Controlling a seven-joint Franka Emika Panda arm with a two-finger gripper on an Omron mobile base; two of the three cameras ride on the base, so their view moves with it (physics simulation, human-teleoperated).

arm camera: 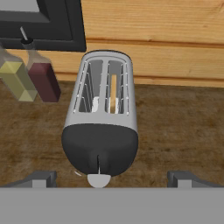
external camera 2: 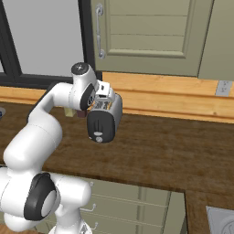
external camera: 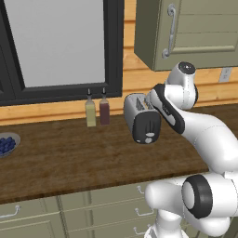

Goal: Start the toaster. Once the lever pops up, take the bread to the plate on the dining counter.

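Two dark fingertips [arm camera: 41, 178] stand wide apart at the bottom of the hand view, nothing btwn them but the lever [arm camera: 99, 180], a pale knob at the foot of the toaster's black end panel. Gripper [arm camera: 112, 179] is spread fully, not gripping anything. Toaster [arm camera: 102, 118] sits straight ahead of the fingers, centred btwn them, slots facing up; a thin tan edge of the bread [arm camera: 113, 92] shows in the slot nearer the right-hand finger. Beyond the left-hand finger, near the toaster's far end, stand a yellowish bottle [arm camera: 17, 79] and a dark red bottle [arm camera: 43, 81], side by side on the wood worktop [arm camera: 183, 127].
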